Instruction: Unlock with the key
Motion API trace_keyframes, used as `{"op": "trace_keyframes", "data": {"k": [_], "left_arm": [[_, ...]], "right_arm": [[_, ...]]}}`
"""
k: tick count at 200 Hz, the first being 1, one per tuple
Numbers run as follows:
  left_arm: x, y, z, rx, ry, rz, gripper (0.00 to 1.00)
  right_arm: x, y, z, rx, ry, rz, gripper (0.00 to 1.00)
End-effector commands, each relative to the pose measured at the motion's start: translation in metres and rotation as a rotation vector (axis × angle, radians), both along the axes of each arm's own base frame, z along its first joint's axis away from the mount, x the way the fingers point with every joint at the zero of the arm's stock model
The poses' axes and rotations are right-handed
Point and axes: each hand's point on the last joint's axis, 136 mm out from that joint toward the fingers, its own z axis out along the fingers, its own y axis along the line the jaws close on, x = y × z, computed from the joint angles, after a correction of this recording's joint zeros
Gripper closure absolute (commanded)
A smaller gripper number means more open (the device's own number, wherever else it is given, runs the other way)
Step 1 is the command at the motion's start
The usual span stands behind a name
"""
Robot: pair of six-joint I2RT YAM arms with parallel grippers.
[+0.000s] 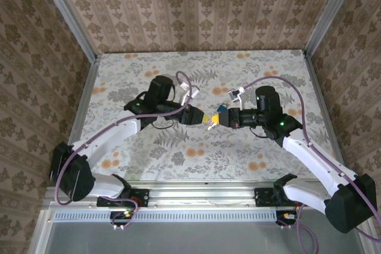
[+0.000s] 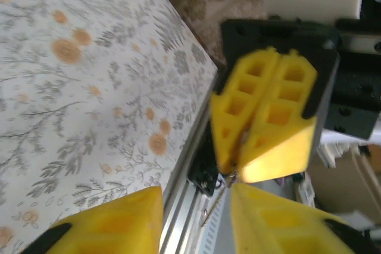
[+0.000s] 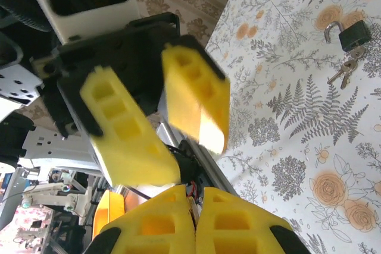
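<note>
in the middle of the right wrist view, your left gripper is hanging part open. the padlock is lying at upper right. your right gripper is clamping the key, which is poking out at lower middle of the left wrist view.

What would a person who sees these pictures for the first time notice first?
Two yellow-fingered grippers meet tip to tip over the middle of the floral table: the left gripper open, the right gripper shut. Further off, a small padlock and keys lie on the table, untouched.
</note>
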Motion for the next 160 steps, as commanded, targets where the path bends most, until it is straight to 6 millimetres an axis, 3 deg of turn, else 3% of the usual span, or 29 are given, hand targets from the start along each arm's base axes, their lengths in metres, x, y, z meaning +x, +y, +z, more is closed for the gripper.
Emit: {"op": "trace_keyframes", "data": {"k": [1,46,70,107,128,160], "left_arm": [[0.010,0.011,0.024,-0.088,-0.048,0.086,0.54],[0.005,0.019,0.034,-0.197,-0.061,0.129,0.54],[0.005,0.020,0.035,-0.270,-0.055,0.157,0.46],[0.003,0.011,0.037,-0.297,-0.065,0.148,0.41],[0.002,0.004,0.044,-0.333,-0.077,0.129,0.41],[0.000,-0.004,0.051,-0.387,-0.065,0.092,0.49]], "right_arm": [[0.006,0.001,0.014,0.013,-0.023,-0.024,1.00],[0.019,-0.004,0.031,0.070,-0.049,-0.118,1.00],[0.025,-0.006,0.042,0.124,-0.055,-0.159,1.00],[0.027,-0.009,0.055,0.170,-0.077,-0.195,1.00],[0.027,-0.009,0.058,0.197,-0.072,-0.199,1.00],[0.028,-0.011,0.057,0.214,-0.067,-0.216,1.00]]}}
